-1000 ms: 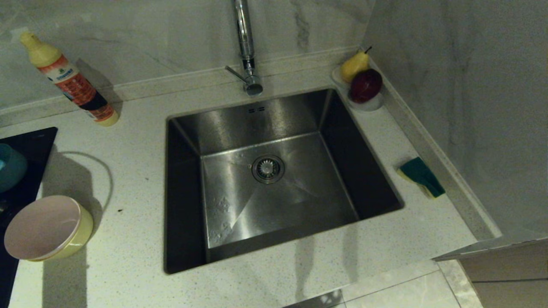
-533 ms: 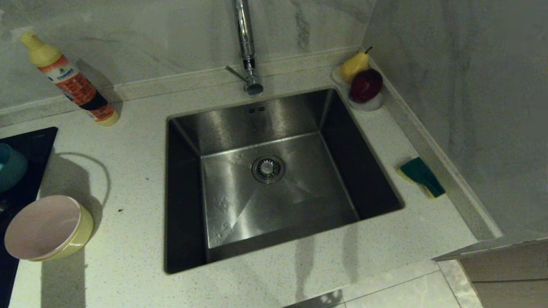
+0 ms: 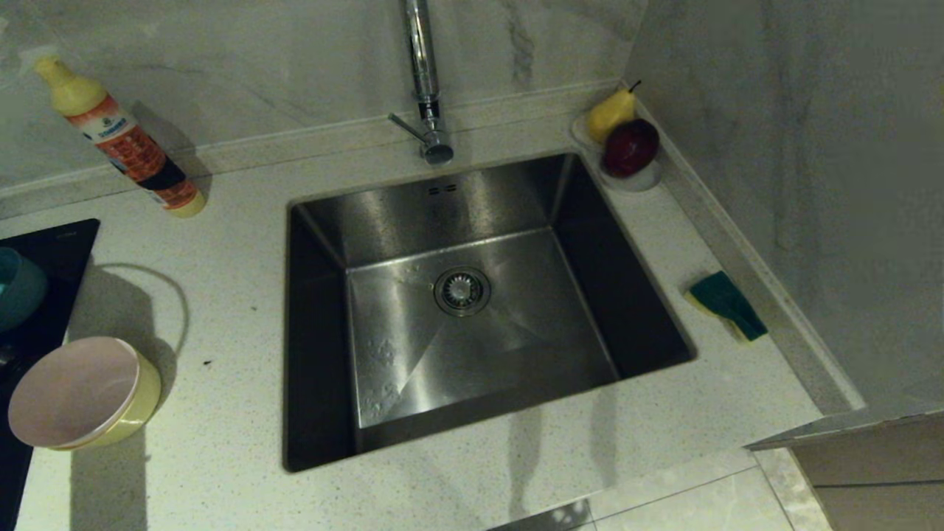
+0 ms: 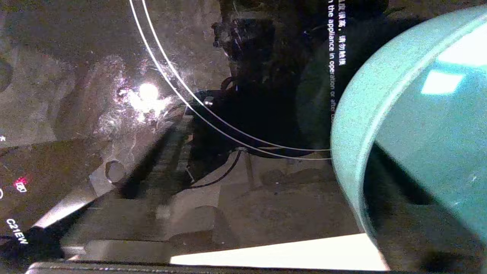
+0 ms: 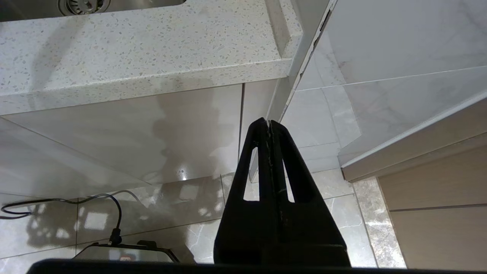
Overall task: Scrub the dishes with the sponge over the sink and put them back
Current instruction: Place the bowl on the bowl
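A bowl, pale pink inside and yellow outside, sits on the counter at the near left. A light blue bowl (image 3: 18,291) stands on the black stove top (image 3: 51,247) at the far left edge. In the left wrist view the blue bowl (image 4: 418,114) fills one side, and my left gripper (image 4: 365,198) is close at its rim, out of the head view. The green and yellow sponge (image 3: 726,304) lies on the counter right of the sink (image 3: 472,199). My right gripper (image 5: 269,121) hangs shut and empty above the level of the counter's front edge.
A chrome tap (image 3: 422,74) rises behind the sink. A detergent bottle (image 3: 122,140) leans at the back left. A white dish (image 3: 640,181) with a pear and a red apple sits in the back right corner. A wall runs along the right.
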